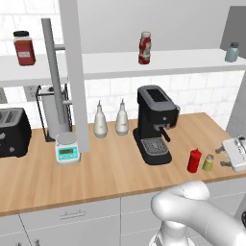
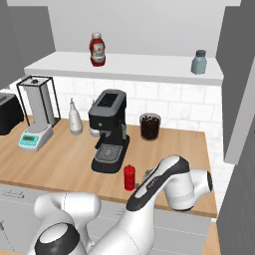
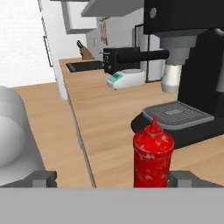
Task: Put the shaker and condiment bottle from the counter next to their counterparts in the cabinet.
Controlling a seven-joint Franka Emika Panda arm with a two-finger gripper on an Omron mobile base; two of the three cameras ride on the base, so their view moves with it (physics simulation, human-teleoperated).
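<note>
Two dark fingertips of the hand are seen wide apart, and the condiment bottle stands ahead of them, not gripped. On the wooden surface, the shaker is placed just beside it at 3 o'clock, with the coffee machine at 10 o'clock.

White arm bent low, tool level, 2 fingertips wide apart.
</note>
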